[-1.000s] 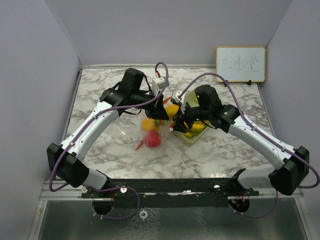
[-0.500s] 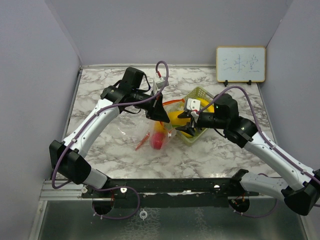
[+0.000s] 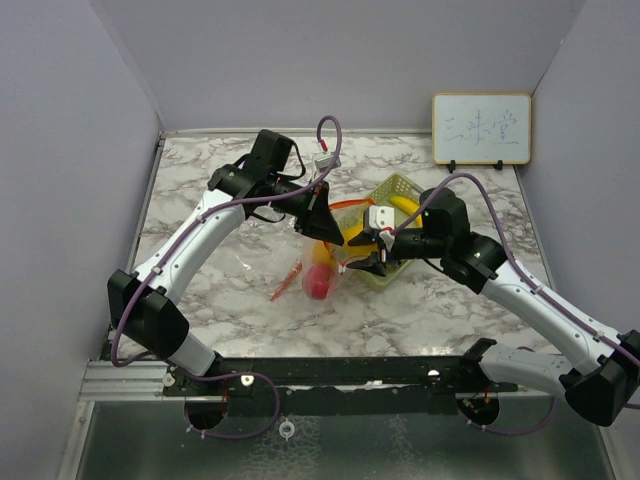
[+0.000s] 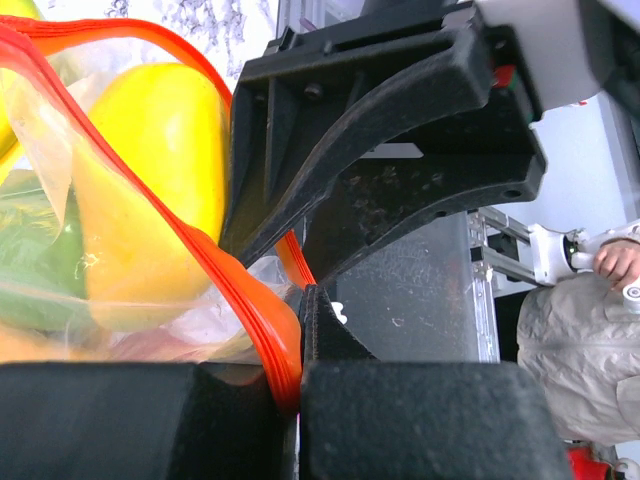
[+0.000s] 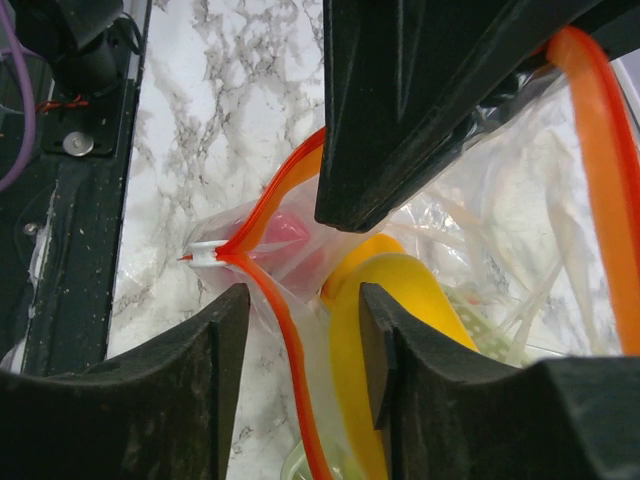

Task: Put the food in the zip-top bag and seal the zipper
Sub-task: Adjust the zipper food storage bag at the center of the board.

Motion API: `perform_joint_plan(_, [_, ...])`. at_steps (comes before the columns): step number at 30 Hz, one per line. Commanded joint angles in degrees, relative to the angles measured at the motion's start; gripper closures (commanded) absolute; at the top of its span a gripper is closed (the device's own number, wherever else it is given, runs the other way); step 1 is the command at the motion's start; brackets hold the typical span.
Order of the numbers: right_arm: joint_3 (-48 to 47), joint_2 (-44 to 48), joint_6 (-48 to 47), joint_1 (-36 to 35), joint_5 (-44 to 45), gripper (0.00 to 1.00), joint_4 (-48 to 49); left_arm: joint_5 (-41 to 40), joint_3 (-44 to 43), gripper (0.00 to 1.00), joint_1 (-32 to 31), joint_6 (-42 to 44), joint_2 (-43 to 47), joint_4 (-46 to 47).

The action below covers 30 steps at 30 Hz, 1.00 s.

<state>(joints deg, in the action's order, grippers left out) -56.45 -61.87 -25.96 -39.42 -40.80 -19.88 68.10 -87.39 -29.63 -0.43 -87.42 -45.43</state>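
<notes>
My left gripper [image 3: 328, 228] is shut on the orange zipper rim [image 4: 270, 340] of the clear zip-top bag [image 3: 262, 265] and holds its mouth up off the table. Inside the bag are a red-pink fruit [image 3: 318, 285], a yellow fruit [image 4: 150, 180] and a green apple [image 4: 30, 270]. My right gripper [image 3: 362, 255] is open at the bag's mouth. Between its fingers [image 5: 200, 380] in the right wrist view are the zipper strip [image 5: 290, 340] and a yellow fruit [image 5: 400, 310]. The white slider [image 5: 205, 250] sits at the zipper's end. A banana [image 3: 405, 205] lies in the tray.
The pale green mesh tray [image 3: 385, 188] stands right of the bag, under my right arm. A small whiteboard [image 3: 481, 128] leans on the back wall at right. Grey walls close in the marble table [image 3: 200, 160] on three sides.
My left gripper kept hold of the bag's rim, and the bag still hangs. My right gripper rose a little at the bag's mouth and still stands open.
</notes>
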Motion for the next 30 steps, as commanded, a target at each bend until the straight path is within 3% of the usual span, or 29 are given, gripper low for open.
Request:
perform_joint_plan(1, [1.3, -0.8, -1.6, -0.4, 2.3, 0.56, 0.8, 5.4, -2.8, 1.00, 0.3, 0.2, -0.3, 1.2])
perform_joint_plan(3, [0.7, -1.7, -0.9, -0.4, 2.3, 0.65, 0.6, 5.3, -3.1, 1.00, 0.3, 0.2, -0.4, 1.2])
perform_joint_plan(6, [-0.5, -2.6, 0.3, -0.4, 2.9, 0.96, -0.3, 4.7, -3.2, 1.00, 0.3, 0.4, -0.5, 1.3])
perform_joint_plan(8, [-1.2, -2.7, 1.9, -0.4, 5.7, 0.98, -0.1, 3.0, -3.1, 1.00, 0.6, 0.6, -0.4, 1.3])
perform_joint_plan(10, [-2.2, -2.9, 4.9, -0.4, 10.4, 0.98, 1.0, -0.2, -2.9, 0.92, 1.1, 0.7, -0.1, 1.5])
perform_joint_plan(12, [-3.7, -3.6, 7.4, -0.4, 14.5, 0.98, 1.5, -4.5, -2.3, 0.81, 1.9, 1.0, 0.6, 1.4])
perform_joint_plan(16, [-7.8, -7.3, 12.9, -0.4, 17.2, 0.98, 0.4, -13.0, 0.2, 0.49, 4.3, 2.1, 4.6, 2.0])
perform_joint_plan(18, [-9.8, -9.5, 15.0, -0.4, 14.8, 0.98, -0.8, -17.3, 2.4, 0.27, 5.6, 1.9, 8.1, 3.8])
perform_joint_plan(19, [-10.7, -10.4, 16.0, -0.4, 13.3, 0.98, -1.2, -19.9, 3.5, 0.07, 6.1, 2.0, 10.1, 4.7])
perform_joint_plan(20, [-11.4, -11.2, 16.9, -0.4, 11.9, 0.98, -1.3, -22.7, 4.5, 0.02, 6.6, 2.1, 12.1, 5.6])
perform_joint_plan(24, [-12.8, -12.4, 20.4, -0.4, 8.0, 0.98, 0.0, -32.2, 7.6, 0.01, 8.4, 2.3, 19.7, 8.4])
perform_joint_plan(27, [-15.3, -13.4, 22.5, -0.4, 4.8, 0.98, 0.6, -35.0, 9.4, 0.01, 8.6, 2.2, 23.6, 9.6])
perform_joint_plan(30, [-19.8, -15.9, 25.6, -0.4, 0.0, 0.98, 0.3, -35.0, 11.4, 0.11, 8.5, 1.7, 24.9, 10.1])
